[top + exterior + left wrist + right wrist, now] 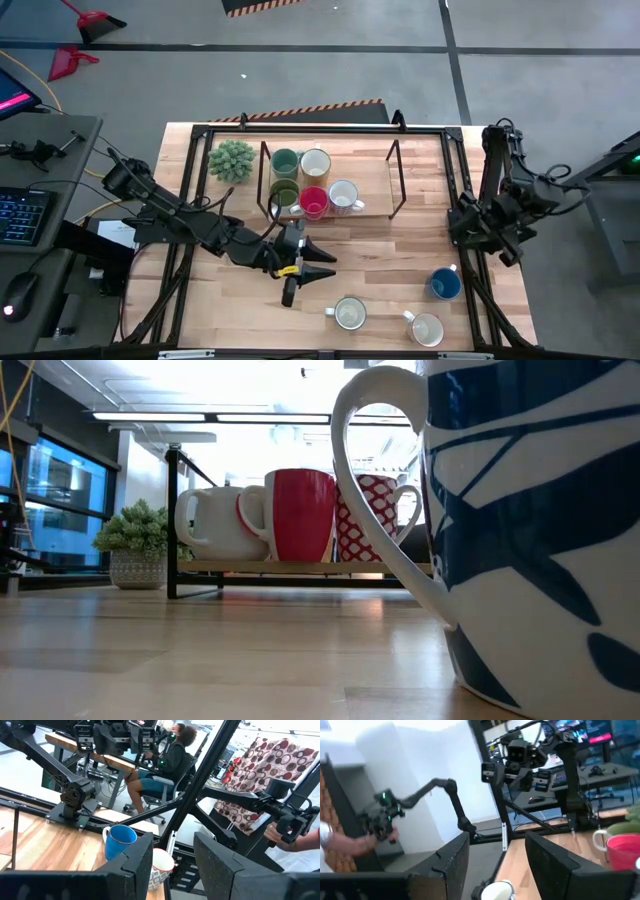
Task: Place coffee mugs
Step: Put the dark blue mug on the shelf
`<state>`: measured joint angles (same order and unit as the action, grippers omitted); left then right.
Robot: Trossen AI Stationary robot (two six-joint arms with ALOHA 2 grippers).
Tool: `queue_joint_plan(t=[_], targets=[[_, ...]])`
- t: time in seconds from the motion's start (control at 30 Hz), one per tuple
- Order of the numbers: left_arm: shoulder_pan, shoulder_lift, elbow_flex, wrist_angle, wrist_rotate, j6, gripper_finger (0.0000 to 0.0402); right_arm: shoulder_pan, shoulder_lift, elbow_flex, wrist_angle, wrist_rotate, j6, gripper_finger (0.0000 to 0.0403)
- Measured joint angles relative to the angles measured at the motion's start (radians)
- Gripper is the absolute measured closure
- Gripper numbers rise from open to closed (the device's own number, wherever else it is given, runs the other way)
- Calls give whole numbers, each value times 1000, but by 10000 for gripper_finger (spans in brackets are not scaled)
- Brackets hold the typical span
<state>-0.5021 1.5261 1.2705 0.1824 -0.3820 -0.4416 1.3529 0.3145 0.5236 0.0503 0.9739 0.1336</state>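
We find the left end effector [318,265] spread and empty, mid-worktop [400,250]; three mugs [350,314] lie near, five on the rack [330,180]. Right end effector [478,232] spread. Seated person [165,765] beyond.

the left arm reached across the table, and the left gripper [318,266] was raised with its fingers apart, holding nothing. the right gripper [468,228] was open at the table's right side.
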Motion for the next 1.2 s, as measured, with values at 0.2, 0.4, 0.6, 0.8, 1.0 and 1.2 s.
queue_joint_plan(t=[0.2, 0.4, 0.6, 0.8, 1.0, 1.2], targets=[[-2, 0, 0, -3, 0, 0, 271, 0, 0, 0, -20, -29, -11, 222], [-2, 0, 0, -3, 1, -1, 271, 0, 0, 0, -102, -163, -94, 222], [0, 0, 0, -4, 3, 0, 271, -75, 0, 0, -222, -145, -71, 222], [0, 0, 0, -4, 2, -2, 271, -221, 0, 0, -276, -257, -57, 222], [0, 0, 0, -4, 2, -2, 271, -396, -3, -17, -287, -331, -116, 235], [0, 0, 0, -5, 2, -2, 271, -585, -28, -17, -279, -367, -168, 283]])
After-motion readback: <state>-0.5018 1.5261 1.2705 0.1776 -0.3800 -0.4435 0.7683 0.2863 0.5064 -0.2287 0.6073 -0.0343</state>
